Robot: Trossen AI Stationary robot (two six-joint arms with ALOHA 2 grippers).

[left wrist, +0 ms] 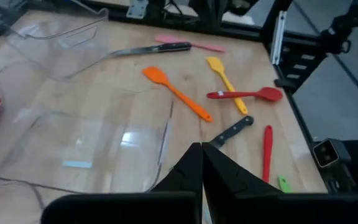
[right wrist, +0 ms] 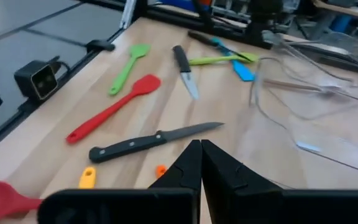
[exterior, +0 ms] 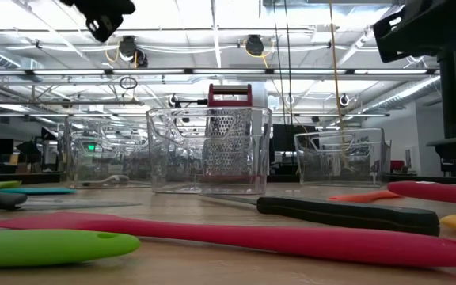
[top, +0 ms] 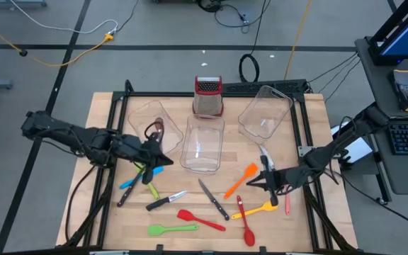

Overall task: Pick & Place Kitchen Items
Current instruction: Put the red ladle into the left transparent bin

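Kitchen items lie loose on the wooden table [top: 105, 212]: an orange spatula [top: 241, 180], a yellow spatula [top: 257, 210], a red spoon [top: 246, 225], a red spatula [top: 200, 219], a green spatula [top: 170, 229], several black-handled knives [top: 212, 198] [top: 165, 202] and a blue spatula [top: 144, 177]. My left gripper [top: 164, 156] hovers shut by the left tub's near corner, above the blue spatula, with nothing between its fingers [left wrist: 201, 163]. My right gripper [top: 252, 183] hovers shut beside the orange spatula, also with nothing in it [right wrist: 199, 158].
Three clear tubs stand at the far half: left [top: 142, 120], middle [top: 202, 145], right [top: 264, 113]. A steel grater with a red top [top: 207, 95] stands behind the middle tub. A black frame [top: 303, 134] runs along the table's edges. A pink utensil [top: 287, 203] lies near the right edge.
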